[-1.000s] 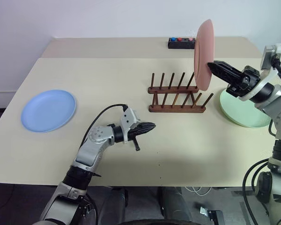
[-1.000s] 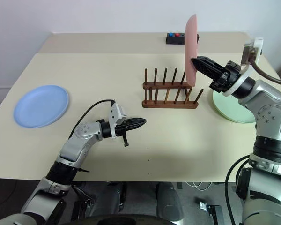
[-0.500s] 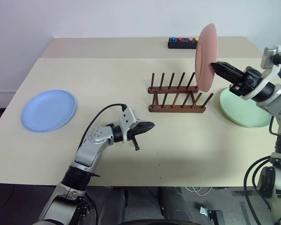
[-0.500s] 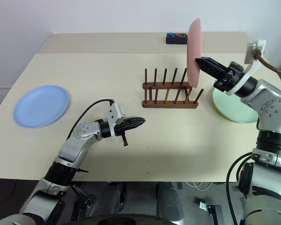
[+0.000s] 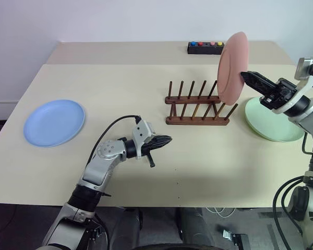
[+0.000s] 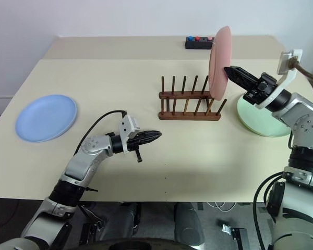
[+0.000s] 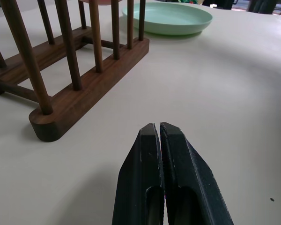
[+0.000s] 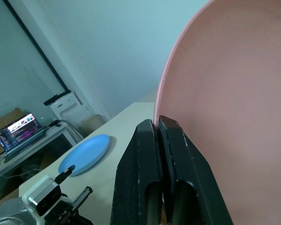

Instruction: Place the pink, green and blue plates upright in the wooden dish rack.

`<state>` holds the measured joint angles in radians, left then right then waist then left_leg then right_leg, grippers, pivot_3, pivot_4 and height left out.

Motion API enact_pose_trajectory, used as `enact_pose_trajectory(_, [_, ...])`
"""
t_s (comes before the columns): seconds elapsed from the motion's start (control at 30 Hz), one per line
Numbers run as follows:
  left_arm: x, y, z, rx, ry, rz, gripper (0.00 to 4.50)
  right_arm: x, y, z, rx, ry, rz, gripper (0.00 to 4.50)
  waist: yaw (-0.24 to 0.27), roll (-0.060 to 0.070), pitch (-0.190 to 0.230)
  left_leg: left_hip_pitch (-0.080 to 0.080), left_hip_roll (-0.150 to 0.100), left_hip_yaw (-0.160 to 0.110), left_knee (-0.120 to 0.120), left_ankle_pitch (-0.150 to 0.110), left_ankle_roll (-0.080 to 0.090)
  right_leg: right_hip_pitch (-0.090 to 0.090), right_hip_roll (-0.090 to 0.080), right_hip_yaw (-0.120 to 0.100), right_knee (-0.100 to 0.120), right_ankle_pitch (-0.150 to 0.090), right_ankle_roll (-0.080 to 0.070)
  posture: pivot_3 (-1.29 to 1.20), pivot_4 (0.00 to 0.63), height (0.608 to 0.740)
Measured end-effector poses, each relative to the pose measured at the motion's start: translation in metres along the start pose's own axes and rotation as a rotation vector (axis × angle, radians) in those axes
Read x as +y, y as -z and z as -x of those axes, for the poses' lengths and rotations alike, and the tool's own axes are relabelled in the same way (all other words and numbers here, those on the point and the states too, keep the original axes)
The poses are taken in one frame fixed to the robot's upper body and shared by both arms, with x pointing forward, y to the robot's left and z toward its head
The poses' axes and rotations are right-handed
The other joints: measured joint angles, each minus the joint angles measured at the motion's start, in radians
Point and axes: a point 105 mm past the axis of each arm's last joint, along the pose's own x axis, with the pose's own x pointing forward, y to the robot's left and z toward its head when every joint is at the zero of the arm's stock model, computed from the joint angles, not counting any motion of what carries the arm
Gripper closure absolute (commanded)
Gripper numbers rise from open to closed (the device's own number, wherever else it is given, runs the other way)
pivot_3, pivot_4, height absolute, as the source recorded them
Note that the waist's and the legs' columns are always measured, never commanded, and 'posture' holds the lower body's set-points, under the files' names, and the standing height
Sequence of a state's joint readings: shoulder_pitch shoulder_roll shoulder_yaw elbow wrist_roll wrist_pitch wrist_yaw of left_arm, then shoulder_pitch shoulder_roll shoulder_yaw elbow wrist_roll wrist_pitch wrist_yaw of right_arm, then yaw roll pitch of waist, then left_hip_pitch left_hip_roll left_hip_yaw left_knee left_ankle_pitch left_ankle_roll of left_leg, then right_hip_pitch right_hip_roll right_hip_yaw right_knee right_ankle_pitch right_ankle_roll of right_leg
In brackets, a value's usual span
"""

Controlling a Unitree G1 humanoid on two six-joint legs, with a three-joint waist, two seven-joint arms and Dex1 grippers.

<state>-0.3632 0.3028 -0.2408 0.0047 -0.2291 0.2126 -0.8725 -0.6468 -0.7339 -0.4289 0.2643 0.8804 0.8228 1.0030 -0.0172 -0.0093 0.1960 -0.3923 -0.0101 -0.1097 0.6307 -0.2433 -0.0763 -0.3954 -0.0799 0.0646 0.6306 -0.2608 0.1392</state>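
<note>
Salmon-pink round matte plastic plate [image 5: 232, 67] is up on edge, tilted a bit, over the right end of the small dark brown wooden dish rack [image 5: 197, 104]; whether its lower rim sits between the end pegs can't be told. Right gripper [image 5: 245, 77] has its jaws pinching the plate's rim, thin edge caught between the black fingers [image 8: 152, 154]. Plate looks light and stiff, not fragile, but matte plastic held at one rim point can likely pivot or slip, so a firm rim grip is best, lowered straight into a slot. Pale mint-green round plate [image 5: 271, 122] lies flat on the beige surface [image 5: 120, 88] just right of the rack; light blue round plate [image 5: 54, 122] flat, far left. Both are shallow, so take them by the rim. Left gripper [image 5: 167, 140] is over the surface, jaws pressed together, holding nothing.
</note>
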Motion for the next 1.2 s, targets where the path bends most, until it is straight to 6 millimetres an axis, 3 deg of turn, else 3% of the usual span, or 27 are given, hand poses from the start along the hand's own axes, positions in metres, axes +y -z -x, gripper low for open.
enact_pose_trajectory(0.03, [0.000,0.000,0.000,0.000,0.000,0.000,4.40,0.000,-0.001,0.001,-0.004,0.002,0.001,3.62,0.000,0.000,0.000,0.000,0.000,0.000,0.000,0.000,0.000,0.000,0.000,0.000,0.000,0.000,0.000,0.00,0.150,0.734])
enact_pose_trajectory(0.2, [0.000,0.000,0.000,0.000,0.001,0.000,4.40,-0.004,-0.004,0.004,-0.025,0.040,0.017,1.20,0.000,0.000,0.000,0.000,0.000,0.000,0.000,0.000,0.000,0.000,0.000,0.000,0.000,0.000,0.000,0.00,0.150,0.734])
enact_pose_trajectory(0.57, [-0.001,0.000,-0.001,0.001,0.004,0.002,4.40,-0.026,-0.022,0.012,-0.077,0.260,0.212,1.20,0.000,0.000,0.000,0.000,0.000,0.000,0.000,0.000,0.000,0.000,0.000,0.000,0.000,0.000,0.000,0.00,0.150,0.734])
enact_pose_trajectory(0.67, [-0.001,0.001,-0.001,0.002,0.003,0.003,4.40,-0.030,-0.043,0.024,-0.127,0.368,0.315,1.20,0.003,0.001,0.000,-0.001,0.000,0.000,0.000,0.000,0.000,-0.001,0.000,0.000,0.000,0.000,0.000,0.00,0.150,0.734])
enact_pose_trajectory(0.77, [-0.002,0.003,0.000,0.007,0.002,0.011,4.40,-0.020,-0.056,0.044,-0.082,0.440,0.472,1.20,0.008,0.001,0.000,-0.001,0.000,0.000,-0.001,0.000,0.001,-0.001,0.000,0.000,-0.001,0.000,0.000,0.00,0.150,0.734])
enact_pose_trajectory(0.83, [-0.003,0.005,0.001,0.010,0.001,0.016,4.40,-0.019,-0.050,0.056,-0.016,0.477,0.528,1.20,0.004,0.000,0.000,-0.001,0.000,0.000,0.000,-0.001,0.001,0.000,0.000,0.000,-0.001,0.000,0.000,0.00,0.150,0.734])
enact_pose_trajectory(1.03, [-0.005,0.004,-0.003,0.005,0.021,0.016,4.40,-0.027,-0.003,0.098,0.221,0.534,0.526,1.20,-0.001,0.002,0.000,0.000,0.000,0.002,0.001,-0.001,0.001,0.000,0.000,0.001,0.000,0.000,0.000,0.00,0.150,0.734])
enact_pose_trajectory(1.2, [-0.005,0.006,-0.005,0.010,0.031,0.023,4.40,-0.047,0.043,0.129,0.559,0.591,0.606,1.20,-0.006,0.002,0.000,0.002,0.000,0.003,0.001,-0.001,0.001,0.001,0.000,0.002,0.000,0.000,0.000,0.00,0.150,0.734])
